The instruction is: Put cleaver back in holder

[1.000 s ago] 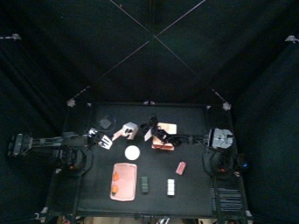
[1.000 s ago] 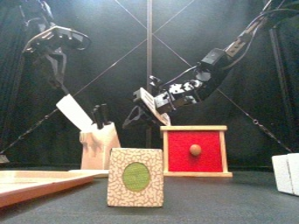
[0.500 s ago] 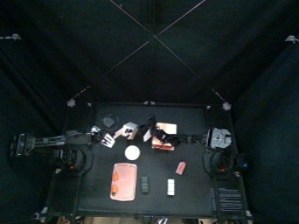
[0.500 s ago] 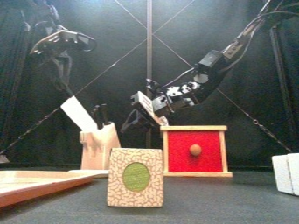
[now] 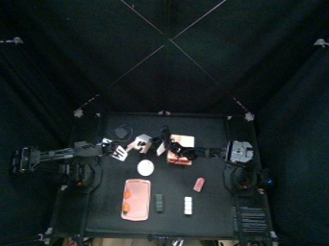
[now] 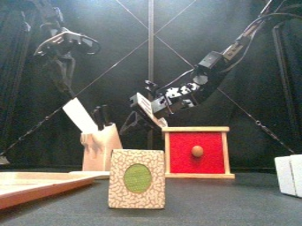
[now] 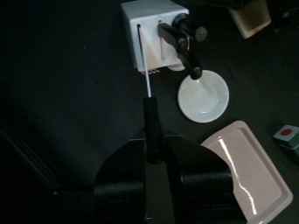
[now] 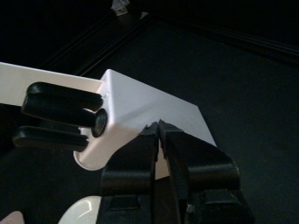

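left wrist view: the left fingers are clenched on the black handle of the cleaver. its blade shows edge-on as a thin pale line running up to the holder, alongside the black handles already in it.

right wrist view: the right fingers stand a narrow gap apart, close to a corner of the holder; whether they touch it cannot be told.

front view: over the last second the left arm has moved only slightly sideways above the holder, while the white blade leans at much the same slant with its lower end in the holder's top. the right arm has hardly shifted. this looks like sliding the blade further into its slot; it is not fully seated yet.

top view: both arms meet at the holder, near the back of the desk.
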Robot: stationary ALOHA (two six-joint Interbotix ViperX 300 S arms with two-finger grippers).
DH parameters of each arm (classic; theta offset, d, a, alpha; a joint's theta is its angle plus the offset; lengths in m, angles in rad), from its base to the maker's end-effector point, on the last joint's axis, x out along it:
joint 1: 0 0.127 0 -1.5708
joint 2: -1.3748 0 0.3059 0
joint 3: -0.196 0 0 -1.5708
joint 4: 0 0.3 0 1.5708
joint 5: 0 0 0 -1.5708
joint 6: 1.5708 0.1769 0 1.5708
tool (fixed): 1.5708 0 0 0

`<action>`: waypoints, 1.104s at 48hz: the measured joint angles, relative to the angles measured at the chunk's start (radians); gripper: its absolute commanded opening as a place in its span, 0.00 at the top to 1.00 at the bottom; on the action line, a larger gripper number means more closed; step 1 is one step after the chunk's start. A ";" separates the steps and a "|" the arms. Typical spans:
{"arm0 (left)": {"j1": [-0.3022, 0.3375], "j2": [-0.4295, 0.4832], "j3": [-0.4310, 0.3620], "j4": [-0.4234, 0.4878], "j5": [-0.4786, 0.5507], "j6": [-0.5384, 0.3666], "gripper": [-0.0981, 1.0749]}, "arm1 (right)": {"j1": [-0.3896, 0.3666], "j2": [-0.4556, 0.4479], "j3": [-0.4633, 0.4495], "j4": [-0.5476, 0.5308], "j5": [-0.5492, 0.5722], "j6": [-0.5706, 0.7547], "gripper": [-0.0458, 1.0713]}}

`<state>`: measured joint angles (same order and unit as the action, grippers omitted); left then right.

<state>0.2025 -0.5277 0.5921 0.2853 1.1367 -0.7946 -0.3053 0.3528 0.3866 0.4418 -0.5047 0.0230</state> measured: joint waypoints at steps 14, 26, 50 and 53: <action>0.037 0.055 -0.041 -0.012 0.002 0.025 0.55 | 0.002 -0.002 0.000 0.000 0.002 -0.002 0.50; 0.066 0.080 -0.054 -0.006 -0.003 0.028 0.54 | 0.002 -0.002 0.000 -0.011 0.012 -0.003 0.50; 0.098 0.104 -0.061 0.008 -0.072 0.025 0.27 | 0.002 -0.002 -0.002 -0.014 0.018 -0.003 0.50; 0.098 0.112 -0.061 0.008 -0.078 0.025 0.22 | 0.002 -0.002 -0.002 -0.014 0.020 -0.003 0.50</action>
<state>0.3007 -0.4157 0.5308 0.2930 1.0584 -0.7701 -0.3037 0.3513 0.3850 0.4280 -0.4847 0.0199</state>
